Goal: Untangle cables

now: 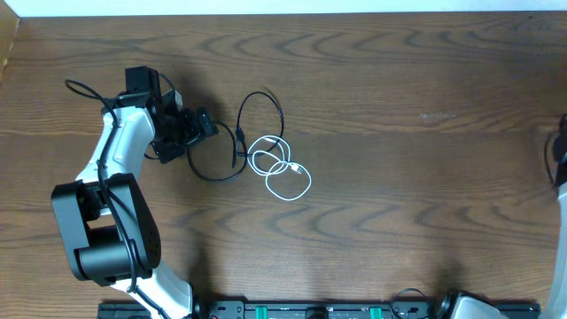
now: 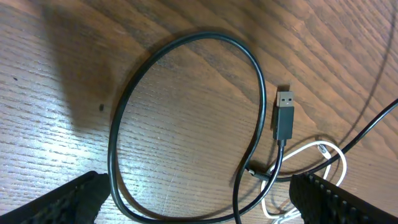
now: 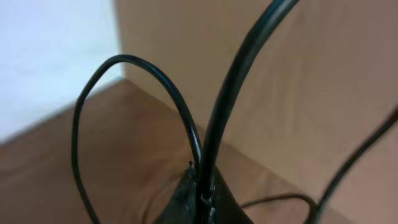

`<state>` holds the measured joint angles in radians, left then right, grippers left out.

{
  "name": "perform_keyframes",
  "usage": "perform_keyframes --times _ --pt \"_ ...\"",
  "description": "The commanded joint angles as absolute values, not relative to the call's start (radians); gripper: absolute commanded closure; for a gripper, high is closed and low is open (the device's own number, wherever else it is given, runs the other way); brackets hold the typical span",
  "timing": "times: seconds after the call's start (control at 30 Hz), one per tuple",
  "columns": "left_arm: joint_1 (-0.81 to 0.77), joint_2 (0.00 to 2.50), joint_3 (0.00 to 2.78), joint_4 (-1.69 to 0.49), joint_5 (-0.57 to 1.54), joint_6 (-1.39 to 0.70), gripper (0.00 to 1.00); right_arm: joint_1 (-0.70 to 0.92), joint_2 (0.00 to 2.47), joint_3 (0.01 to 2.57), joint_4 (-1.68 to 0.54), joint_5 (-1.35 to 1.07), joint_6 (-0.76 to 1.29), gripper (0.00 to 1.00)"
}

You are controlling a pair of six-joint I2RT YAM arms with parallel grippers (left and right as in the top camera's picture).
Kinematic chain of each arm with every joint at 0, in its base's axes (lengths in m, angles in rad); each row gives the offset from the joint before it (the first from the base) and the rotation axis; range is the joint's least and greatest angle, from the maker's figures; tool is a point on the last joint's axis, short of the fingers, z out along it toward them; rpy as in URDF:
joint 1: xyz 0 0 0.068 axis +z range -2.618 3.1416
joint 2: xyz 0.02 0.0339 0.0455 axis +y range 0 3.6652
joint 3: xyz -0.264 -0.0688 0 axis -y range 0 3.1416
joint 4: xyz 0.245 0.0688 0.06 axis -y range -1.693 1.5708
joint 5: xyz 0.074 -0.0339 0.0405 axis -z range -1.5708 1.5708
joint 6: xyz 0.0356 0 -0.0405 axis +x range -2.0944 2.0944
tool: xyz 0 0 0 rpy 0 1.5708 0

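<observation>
Left jaws stand wide above the surface (image 2: 56,81). 1 black cable (image 2: 115,134) loops between them, its USB plug (image 2: 285,115) and the white cable (image 2: 323,148) nearer 1 finger (image 2: 348,199). Right jaws are closed.

Very close to the lens, a thick black cable (image 3: 231,81) is seen rising from the bottom centre and leaning away to the top right. Beside it, a thinner black loop (image 3: 124,60) is arched up from the left and brought down to meet it just above the right tool (image 3: 200,200). The tool is shown only as a dark, blurred wedge with its jaws closed. Whether either strand is pinched there cannot be told. A third black cord (image 3: 354,160) is curved along the right edge. Behind, brown worktop (image 3: 56,168), a tan panel (image 3: 298,56) and a white patch (image 3: 50,43) are made out, all out of focus.
</observation>
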<state>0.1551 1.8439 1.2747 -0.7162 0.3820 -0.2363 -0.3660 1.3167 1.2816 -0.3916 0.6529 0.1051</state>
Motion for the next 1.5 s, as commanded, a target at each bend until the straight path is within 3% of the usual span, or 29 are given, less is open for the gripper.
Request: perform_keyframes --times 0.0,0.2,0.3,0.57,1.0,1.1,1.2,1.33,1.47 --pt "0.154 1.837 1.264 -0.717 0.373 -0.242 0.02 -0.457 1.401 1.287 -0.425 0.614 0.188 0.99" --pt "0.154 1.837 1.264 -0.717 0.373 -0.242 0.02 -0.559 1.562 1.287 -0.459 0.610 0.206 0.99" --pt "0.154 1.837 1.264 -0.717 0.373 -0.242 0.02 -0.596 1.637 1.287 -0.494 0.591 0.259 0.94" --pt "0.150 1.837 1.264 -0.717 0.373 -0.242 0.02 -0.665 1.802 1.287 -0.547 0.242 0.297 0.89" --pt "0.150 1.837 1.264 -0.716 0.373 -0.242 0.02 -0.683 1.892 1.288 -0.554 0.044 0.344 0.58" --pt "0.150 1.837 1.264 -0.716 0.373 -0.242 0.02 -0.683 1.882 1.303 -0.568 0.012 0.345 0.56" --pt "0.150 1.837 1.264 -0.716 0.373 -0.242 0.02 -0.679 1.857 1.351 -0.606 0.007 0.344 0.52" --pt "0.150 1.837 1.264 -0.717 0.373 -0.242 0.02 -0.670 1.808 1.481 -0.710 -0.011 0.343 0.37" --pt "0.150 1.837 1.264 -0.717 0.373 -0.242 0.02 -0.669 1.762 1.542 -0.763 -0.097 0.344 0.32"
